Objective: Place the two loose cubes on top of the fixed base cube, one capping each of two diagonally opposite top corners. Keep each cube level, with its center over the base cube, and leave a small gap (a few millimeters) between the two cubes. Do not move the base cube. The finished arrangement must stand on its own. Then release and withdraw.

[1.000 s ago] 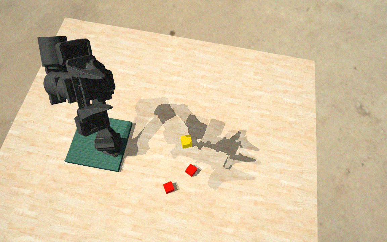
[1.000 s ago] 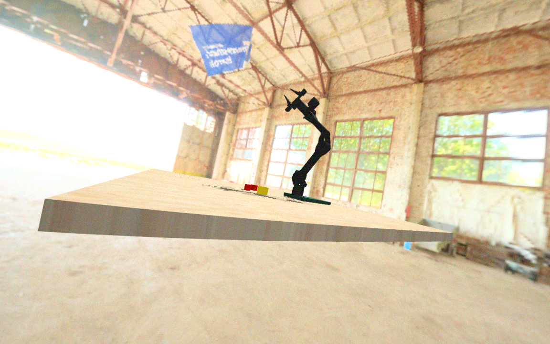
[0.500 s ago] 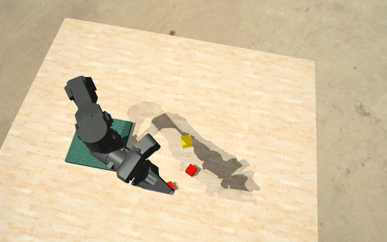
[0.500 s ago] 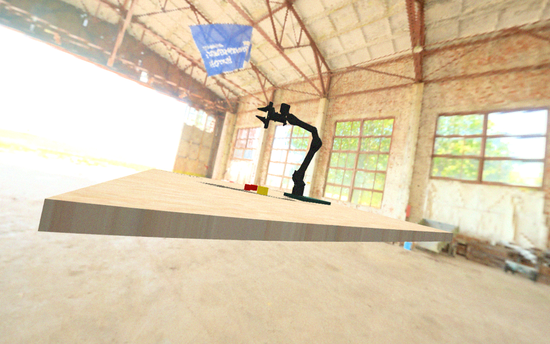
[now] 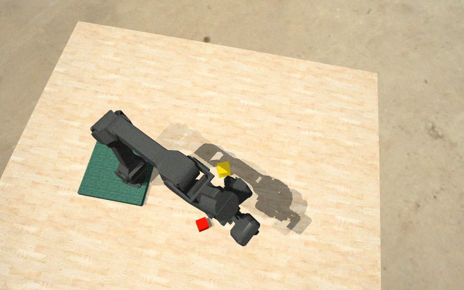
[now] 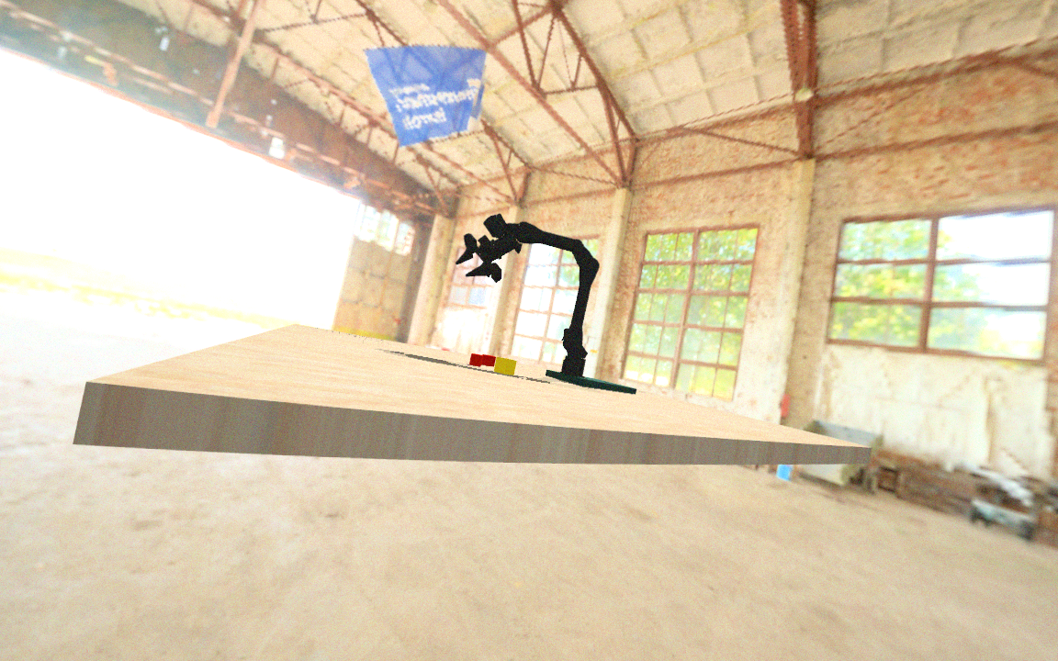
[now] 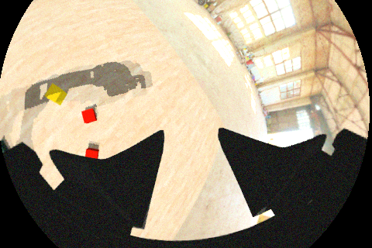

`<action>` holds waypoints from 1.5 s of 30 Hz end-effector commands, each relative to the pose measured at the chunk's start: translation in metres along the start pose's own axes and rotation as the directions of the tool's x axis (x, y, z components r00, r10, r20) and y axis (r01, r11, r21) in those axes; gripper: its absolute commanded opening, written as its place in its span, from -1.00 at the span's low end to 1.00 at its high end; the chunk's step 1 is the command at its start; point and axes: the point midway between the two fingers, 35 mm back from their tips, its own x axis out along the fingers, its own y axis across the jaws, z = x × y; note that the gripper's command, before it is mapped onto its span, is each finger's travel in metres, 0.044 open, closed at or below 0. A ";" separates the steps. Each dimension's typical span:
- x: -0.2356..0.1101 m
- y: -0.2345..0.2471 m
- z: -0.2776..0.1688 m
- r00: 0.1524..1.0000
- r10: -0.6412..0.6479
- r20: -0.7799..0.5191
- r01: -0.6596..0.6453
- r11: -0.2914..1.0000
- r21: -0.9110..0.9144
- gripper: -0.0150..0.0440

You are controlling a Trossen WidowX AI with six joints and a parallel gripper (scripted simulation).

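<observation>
The yellow base cube (image 5: 223, 169) (image 6: 505, 366) (image 7: 56, 94) stands on the table, partly in the arm's shadow. One red cube (image 5: 201, 224) (image 7: 91, 153) lies farther from it; a finger partly covers this cube in the wrist view. The other red cube (image 7: 89, 115) lies nearer the yellow cube and is hidden under the arm in the top view. Both loose cubes show close together in the exterior view, beside the yellow cube. My gripper (image 6: 463, 268) (image 7: 191, 133) is open and empty, high above the table and tilted outward. Its fingertips are hidden in the top view.
The wooden table (image 5: 298, 108) (image 6: 270, 394) (image 7: 77, 27) carries the cubes. The arm stands on a green base plate (image 5: 96, 180) (image 6: 611, 386) at the left in the top view. The arm's shadow crosses the table past the yellow cube.
</observation>
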 end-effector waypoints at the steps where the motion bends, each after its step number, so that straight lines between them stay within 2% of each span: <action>1: 0.033 0.051 0.010 0.975 0.212 -0.065 -0.213 0.977 -0.004 0.41; 7: 0.060 0.132 0.024 0.846 0.490 -0.211 -0.508 0.860 -0.038 0.41; 12: 0.063 0.186 0.029 0.698 0.624 -0.351 -0.683 0.728 -0.063 0.41; 18: 0.064 0.189 0.028 0.691 0.628 -0.357 -0.689 0.722 -0.064 0.41; 27: 0.105 0.226 0.007 0.691 0.628 -0.357 -0.689 0.722 -0.064 0.41; 45: 0.123 0.242 -0.002 0.691 0.628 -0.357 -0.689 0.722 -0.064 0.41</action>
